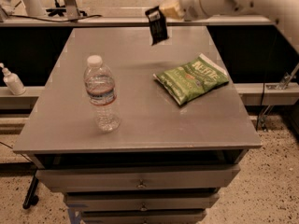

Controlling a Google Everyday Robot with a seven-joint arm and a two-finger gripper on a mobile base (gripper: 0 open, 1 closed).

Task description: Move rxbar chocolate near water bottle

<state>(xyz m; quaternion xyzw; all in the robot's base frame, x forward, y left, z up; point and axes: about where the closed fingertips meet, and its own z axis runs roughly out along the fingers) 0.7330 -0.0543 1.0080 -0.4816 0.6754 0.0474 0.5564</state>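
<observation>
The rxbar chocolate (157,25) is a small black wrapper hanging in the air above the far part of the grey table (140,120). My gripper (166,9) is at the top of the view, shut on the bar's upper end, with the white arm reaching in from the right. The water bottle (100,93) is clear with a white cap and stands upright on the left front part of the table, well apart from the bar.
A green chip bag (191,78) lies on the right side of the table. A small white pump bottle (12,80) stands on a ledge at the far left. Drawers (140,183) are below the table top.
</observation>
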